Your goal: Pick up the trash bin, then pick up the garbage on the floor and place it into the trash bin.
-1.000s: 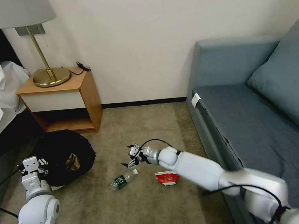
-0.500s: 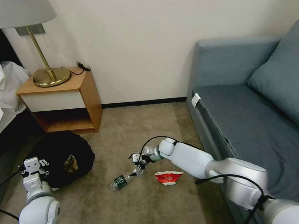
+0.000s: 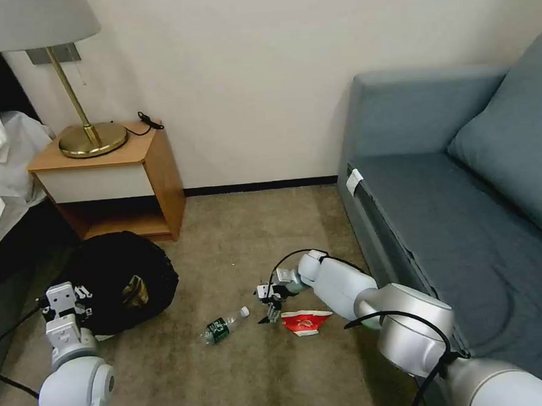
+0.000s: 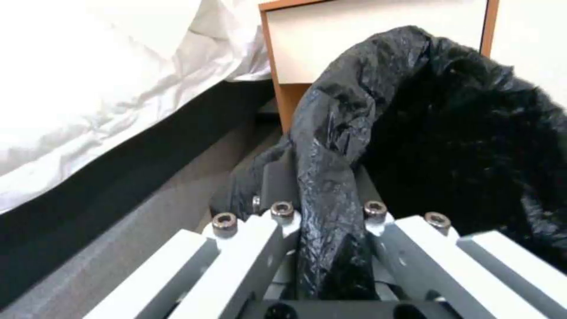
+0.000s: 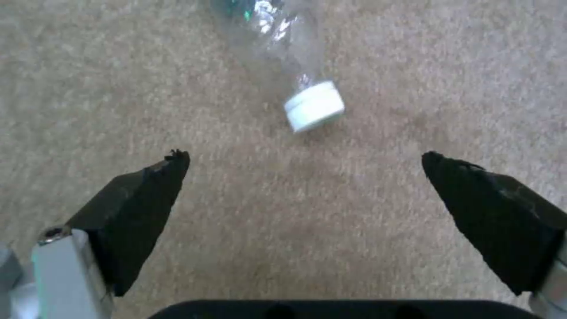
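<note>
Nearest us, our left gripper (image 4: 322, 230) is clamped on the black liner of the trash bin (image 3: 120, 282), held beside the nightstand (image 3: 113, 176). Farther out, our right gripper (image 5: 304, 208) hangs wide open and empty over the carpet (image 3: 245, 376), between bottle (image 5: 283, 48) and red carton (image 3: 304, 322). We judge the litter pickup underway; next, centre on one piece and close.

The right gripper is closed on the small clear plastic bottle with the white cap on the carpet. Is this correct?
Not correct. The right gripper is open and empty. The small clear plastic bottle with the white cap lies untouched on the carpet just beyond its fingertips, as the right wrist view shows.
</note>
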Robot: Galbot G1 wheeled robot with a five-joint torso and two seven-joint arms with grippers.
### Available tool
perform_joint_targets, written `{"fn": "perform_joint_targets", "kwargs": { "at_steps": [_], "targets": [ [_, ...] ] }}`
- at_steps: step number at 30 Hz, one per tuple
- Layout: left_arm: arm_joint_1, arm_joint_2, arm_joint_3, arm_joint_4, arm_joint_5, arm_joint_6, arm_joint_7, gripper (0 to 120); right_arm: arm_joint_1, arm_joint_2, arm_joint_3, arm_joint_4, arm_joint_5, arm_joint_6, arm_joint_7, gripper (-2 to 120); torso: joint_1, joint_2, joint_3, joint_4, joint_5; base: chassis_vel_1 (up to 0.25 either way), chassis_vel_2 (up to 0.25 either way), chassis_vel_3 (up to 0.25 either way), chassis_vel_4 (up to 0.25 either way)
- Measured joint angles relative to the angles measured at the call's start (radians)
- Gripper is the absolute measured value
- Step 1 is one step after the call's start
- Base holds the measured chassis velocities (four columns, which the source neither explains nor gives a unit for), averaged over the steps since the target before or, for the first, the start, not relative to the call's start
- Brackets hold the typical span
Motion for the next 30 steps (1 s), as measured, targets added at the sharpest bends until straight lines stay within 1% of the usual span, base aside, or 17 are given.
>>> {"fn": "perform_joint_targets", "kwargs": {
  "at_steps": [5,10,12,14,15,18,19,20,22,23,24,25,26,27,29,30],
  "targets": [
    [0.002,0.006,-0.008,-0.017,0.0,0.002,-0.001,4,-0.002,-0.001,0.003,0.037,0.025,-0.001,0.019,100,0.0,0.0,0.0,0.0,0.0002,0.0,0.0,0.0,0.0],
    [0.01,0.04,-0.029,-0.017,-0.006,0.004,-0.001,4,0.005,-0.002,0.007,0.097,0.045,0.001,0.029,100,0.0,0.0,0.0,-0.0002,0.0,0.0,0.0,0.0,0.0],
    [0.01,0.047,-0.036,-0.014,-0.006,0.004,0.0,4,0.006,-0.003,0.002,0.116,0.056,0.001,0.029,100,0.0,0.0,0.0,-0.0001,0.0,0.0,0.0,0.0,0.0],
    [0.013,0.064,-0.052,0.002,-0.006,0.004,0.001,4,0.008,-0.003,-0.043,0.176,0.098,-0.011,0.041,100,0.0,0.0,0.0,-0.0002,-0.0001,0.0,0.0,0.0,0.0],
    [0.013,0.064,-0.052,0.002,-0.006,0.004,0.001,4,0.008,-0.003,-0.043,0.176,0.098,-0.011,0.041,100,0.0,0.0,0.0,-0.0002,-0.0001,0.0,0.0,0.0,0.0],
    [0.022,0.092,-0.076,0.029,-0.007,0.004,0.003,4,0.015,-0.002,-0.112,0.247,0.15,-0.031,0.058,100,0.0,0.0,0.0,0.0004,-0.0001,0.0,0.0,0.0,0.0],
    [0.025,0.105,-0.086,0.038,-0.006,0.004,0.003,4,0.018,-0.002,-0.123,0.251,0.157,-0.034,0.061,100,0.0,0.0,0.0,0.0004,-0.0001,0.0,0.0,0.0,0.0],
    [0.025,0.105,-0.086,0.038,-0.006,0.004,0.003,4,0.018,-0.002,-0.123,0.251,0.157,-0.034,0.061,100,0.0,0.0,0.0,0.0004,-0.0001,0.0,0.0,0.0,0.0],
    [0.026,0.13,-0.104,0.058,0.001,0.007,0.003,4,0.025,-0.003,-0.137,0.235,0.162,-0.032,0.067,100,0.0,0.0,0.0,0.0001,0.0,0.0,0.0,0.0,0.0],
    [0.026,0.13,-0.104,0.058,0.001,0.007,0.003,4,0.025,-0.003,-0.137,0.235,0.162,-0.032,0.067,100,0.0,0.0,0.0,0.0001,0.0,0.0,0.0,0.0,0.0],
    [0.025,0.141,-0.113,0.071,0.006,0.009,0.003,4,0.03,-0.003,-0.143,0.217,0.162,-0.027,0.07,100,0.0,0.0,0.0,0.0,0.0,0.0,0.0,0.0,0.0],
    [0.024,0.153,-0.12,0.085,0.009,0.012,0.003,4,0.037,-0.004,-0.157,0.206,0.167,-0.026,0.075,100,0.0,0.0,0.0,-0.0007,-0.0003,0.0,0.0,0.0,0.0],
    [0.024,0.162,-0.125,0.096,0.01,0.013,0.004,4,0.042,-0.004,-0.171,0.202,0.174,-0.027,0.078,100,0.0,0.0,0.0,-0.0005,-0.0002,0.0,0.0,0.0,0.0],
    [0.024,0.162,-0.125,0.096,0.01,0.013,0.004,4,0.042,-0.004,-0.171,0.202,0.174,-0.027,0.078,100,0.0,0.0,0.0,-0.0005,-0.0002,0.0,0.0,0.0,0.0],
    [0.027,0.182,-0.139,0.115,0.01,0.014,0.004,4,0.048,-0.004,-0.195,0.187,0.179,-0.026,0.081,100,0.0,0.0,0.0,0.0,-0.0001,0.0,0.0,0.0,0.0],
    [0.027,0.182,-0.139,0.115,0.01,0.014,0.004,4,0.048,-0.004,-0.195,0.187,0.179,-0.026,0.081,100,0.0,0.0,0.0,0.0,-0.0001,0.0,0.0,0.0,0.0]
  ]
}}
